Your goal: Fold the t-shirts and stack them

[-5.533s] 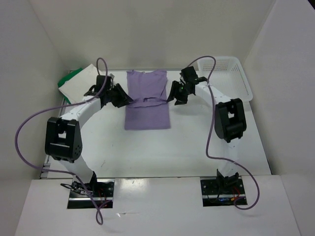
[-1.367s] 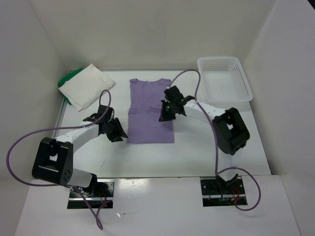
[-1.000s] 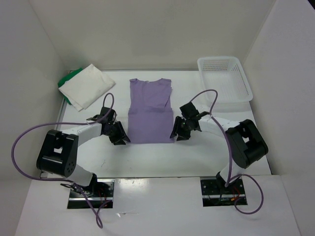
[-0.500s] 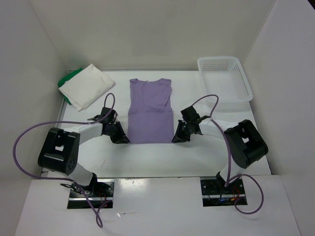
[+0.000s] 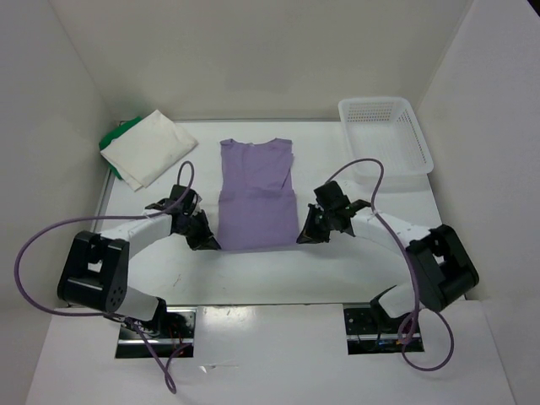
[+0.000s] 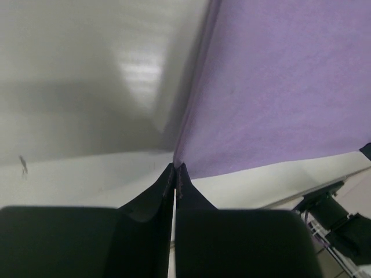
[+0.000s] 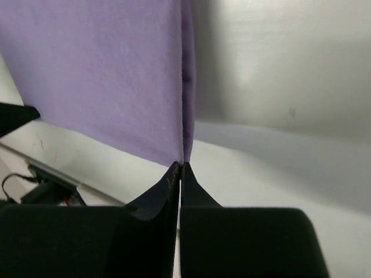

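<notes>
Cloth, smooth and matte: the lavender t-shirt lies flat mid-table, folded into a long rectangle. The left gripper and right gripper pinch its near corners (black tapered fingers pressed together). A folded cream t-shirt covers the green t-shirt far left.

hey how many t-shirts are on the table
3. The lavender t-shirt lies central; the cream-white t-shirt sits folded at the far left; the green t-shirt peeks from under it. More could hide beneath.
</notes>
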`<state>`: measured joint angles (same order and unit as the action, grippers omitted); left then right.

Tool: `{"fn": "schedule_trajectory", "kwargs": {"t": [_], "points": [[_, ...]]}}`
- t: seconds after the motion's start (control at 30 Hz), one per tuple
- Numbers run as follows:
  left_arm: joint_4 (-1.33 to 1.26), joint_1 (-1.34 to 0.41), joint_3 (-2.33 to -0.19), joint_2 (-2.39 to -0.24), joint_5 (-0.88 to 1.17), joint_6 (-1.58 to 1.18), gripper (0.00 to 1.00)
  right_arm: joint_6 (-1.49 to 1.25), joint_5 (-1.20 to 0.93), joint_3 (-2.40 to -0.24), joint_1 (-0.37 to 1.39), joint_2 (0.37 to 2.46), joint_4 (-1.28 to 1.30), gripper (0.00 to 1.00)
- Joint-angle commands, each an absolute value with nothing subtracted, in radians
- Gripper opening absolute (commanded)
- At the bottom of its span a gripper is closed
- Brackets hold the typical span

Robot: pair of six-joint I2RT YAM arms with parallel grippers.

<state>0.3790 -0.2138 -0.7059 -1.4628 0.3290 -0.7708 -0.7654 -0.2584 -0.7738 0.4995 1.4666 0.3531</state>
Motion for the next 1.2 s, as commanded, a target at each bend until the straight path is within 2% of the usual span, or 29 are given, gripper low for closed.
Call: {"fn": "schedule_trajectory", "kwargs": {"t": [0.0,0.17,0.3,0.47,0.63,0.83,0.93,1.17], "points": [[0.529,-0.221,-0.692,-1.378,0.38,-0.738,0.0,-0.779,-0.287,-0.73,0.551,1.356,0.478,0.0],[0.783,-0.221,-0.765,-1.172,0.413,-0.75,0.0,-0.796,-0.301,-0.782,0.583,1.201,0.671,0.0],[0.81,-0.196,-0.943,-1.19,0.41,-0.75,0.0,-0.697,-0.35,-0.952,0.436,1.248,0.739,0.0],[0.684,-0.152,-1.205,-1.407,0.405,-0.709,0.0,-0.543,-0.327,-1.162,0.341,1.431,0.713,0.0],[0.543,-0.13,-1.37,-1.618,0.318,-0.706,0.0,-0.522,-0.285,-1.394,0.275,1.697,0.591,0.0],[0.456,-0.121,-1.59,-1.908,0.249,-0.725,0.0,-0.5,-0.247,-1.722,0.224,2.003,0.566,0.0],[0.4,-0.121,-1.632,-1.985,0.218,-0.726,0.02,-0.491,-0.209,-1.843,0.224,2.118,0.574,0.0],[0.305,-0.121,-1.726,-2.123,0.164,-0.784,0.05,-0.511,-0.157,-1.972,0.224,2.255,0.531,0.0]]}}
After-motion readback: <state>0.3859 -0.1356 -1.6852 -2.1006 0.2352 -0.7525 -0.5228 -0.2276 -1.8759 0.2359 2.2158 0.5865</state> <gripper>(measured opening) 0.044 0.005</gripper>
